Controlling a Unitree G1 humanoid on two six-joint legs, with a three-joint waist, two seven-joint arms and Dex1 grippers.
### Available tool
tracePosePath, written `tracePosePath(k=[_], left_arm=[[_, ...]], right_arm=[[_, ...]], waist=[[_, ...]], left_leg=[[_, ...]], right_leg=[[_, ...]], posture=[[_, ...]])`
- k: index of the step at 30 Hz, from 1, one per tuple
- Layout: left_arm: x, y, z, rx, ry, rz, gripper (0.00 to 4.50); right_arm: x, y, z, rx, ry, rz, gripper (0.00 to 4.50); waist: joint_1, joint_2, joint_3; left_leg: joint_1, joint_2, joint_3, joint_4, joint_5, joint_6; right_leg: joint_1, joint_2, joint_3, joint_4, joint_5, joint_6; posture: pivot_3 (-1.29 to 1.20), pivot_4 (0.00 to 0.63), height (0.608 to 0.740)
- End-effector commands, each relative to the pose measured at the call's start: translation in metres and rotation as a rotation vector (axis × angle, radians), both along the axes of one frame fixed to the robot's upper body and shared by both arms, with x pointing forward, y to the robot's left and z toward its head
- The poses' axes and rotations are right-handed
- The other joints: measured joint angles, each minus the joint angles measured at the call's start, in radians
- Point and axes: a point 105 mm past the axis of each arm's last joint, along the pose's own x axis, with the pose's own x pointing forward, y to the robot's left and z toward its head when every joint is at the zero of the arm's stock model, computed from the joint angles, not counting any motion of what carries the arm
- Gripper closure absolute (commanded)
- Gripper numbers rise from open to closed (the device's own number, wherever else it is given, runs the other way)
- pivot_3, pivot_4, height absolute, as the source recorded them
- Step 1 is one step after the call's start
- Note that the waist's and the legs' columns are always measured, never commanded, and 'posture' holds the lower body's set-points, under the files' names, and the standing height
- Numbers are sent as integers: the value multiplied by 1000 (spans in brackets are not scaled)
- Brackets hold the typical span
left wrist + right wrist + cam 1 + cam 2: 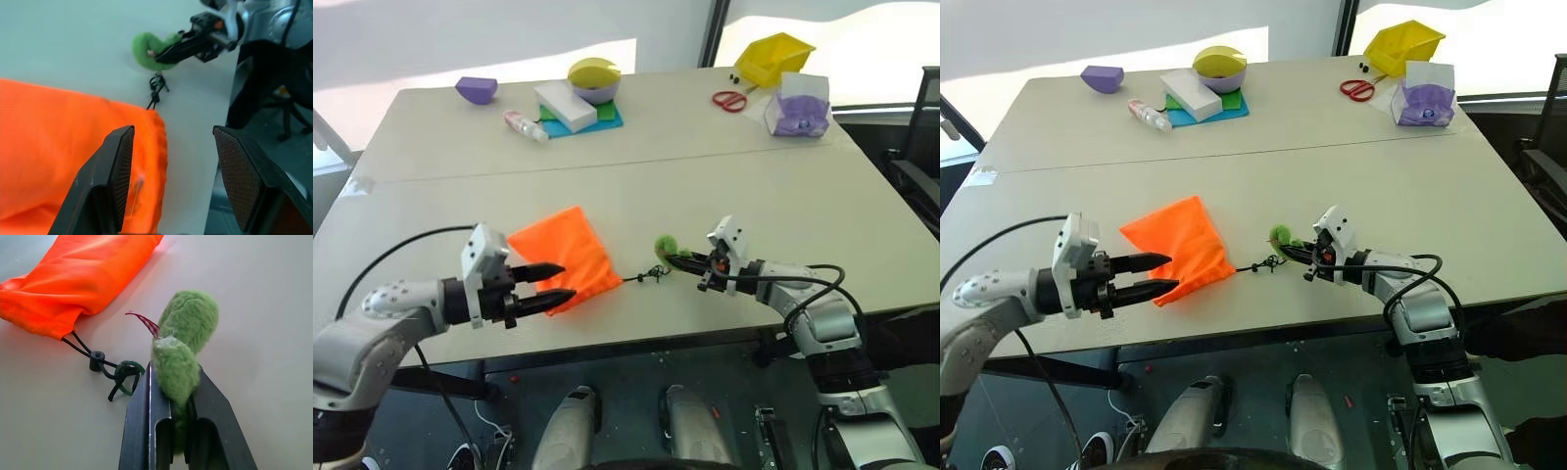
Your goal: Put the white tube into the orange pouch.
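1. Right, the orange pouch [564, 257] lies flat on the table [724, 186], a bright neon fabric bag, its gathered mouth turned toward the right gripper [683, 258].
2. A thin black cord [83, 348] runs from that mouth to a small green ring [128, 377], knotted just beside the pouch.
3. The white tube — I can make it out in both head views.
4. The left gripper [554, 284] hovers at the pouch's near corner, fingers spread apart with nothing between them.
5. The right gripper sits just past the cord's end from the pouch, clamped tight on a fuzzy green thing [183, 350].
6. The right wrist view shows what the head views blur: a little red tag [143, 321] poking from the green fuzz, and the cord's black stopper [97, 357].
7. The left wrist view shows the pouch's puckered hem behind one fingertip [121, 161].
8. Well beyond the pouch, the head views add a white block [565, 106], a small bottle [525, 124], red scissors [729, 100] and a yellow bin [773, 58].
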Motion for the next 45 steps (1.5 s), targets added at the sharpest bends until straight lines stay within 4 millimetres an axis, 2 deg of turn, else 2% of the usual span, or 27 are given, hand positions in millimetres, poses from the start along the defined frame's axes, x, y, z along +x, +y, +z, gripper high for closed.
tracePosePath(k=[1,5,9,14,18,23,28,34,37,39,45], left_arm=[[28,-19,4,-37,-33,22,1778],[48,-42,-2,-43,-68,-20,1778],[59,-67,-24,153,-257,-153,1778],[69,-87,-40,243,-392,-205,1778],[83,-93,-42,201,-431,-80,1778],[72,-106,-52,175,-398,-99,1778],[81,-100,-51,158,-356,-53,1778],[77,-101,-54,196,-380,-94,1778],[77,-100,-56,186,-367,-82,2669],[76,-99,-55,155,-319,-76,3635],[79,-93,-55,131,-263,-52,3635]], right_arm=[[3,4,19,27,-91,9,4500],[6,1,35,64,-136,-5,4500],[10,-1,50,105,-156,-43,4500],[12,1,46,88,-154,-57,4500],[11,4,45,95,-158,-59,4500],[13,6,46,101,-168,-64,4500],[15,7,49,101,-177,-63,4500],[15,5,55,100,-191,-62,4500],[16,4,55,95,-192,-66,4500],[15,5,54,92,-193,-61,4500],[15,6,54,87,-197,-57,4500]], waist=[[-1,0,0],[-8,0,0],[-4,-1,0],[-2,-1,0],[-1,-1,0],[-4,-1,0],[-3,-1,0],[-3,-1,0],[-3,-1,0],[-3,-1,0],[-4,-1,0]], left_leg=[[0,-1,0,2,0,0],[-1,-2,2,5,0,0],[-1,-1,3,7,0,0],[-2,-1,3,8,0,0],[-2,-1,3,8,-1,1],[-2,-1,3,8,-1,1],[-2,-1,3,10,-1,1],[-2,-1,3,10,-1,1],[-3,-1,3,10,-1,1],[-3,-1,3,10,-1,1],[-2,-1,3,10,-1,1]], right_leg=[[1,0,-1,0,0,1],[2,1,2,0,2,3],[1,2,2,0,4,3],[1,2,3,-1,4,2],[0,0,3,-1,5,4],[0,1,3,-1,6,7],[1,1,3,0,6,7],[1,1,3,0,6,7],[1,1,3,0,7,7],[1,1,3,0,7,7],[1,1,3,0,7,7]], posture=[[0,150,740],[0,150,740],[0,150,740],[0,150,740],[0,150,740],[0,150,740],[0,150,740],[0,150,740],[0,150,740],[0,150,740],[0,150,740]])
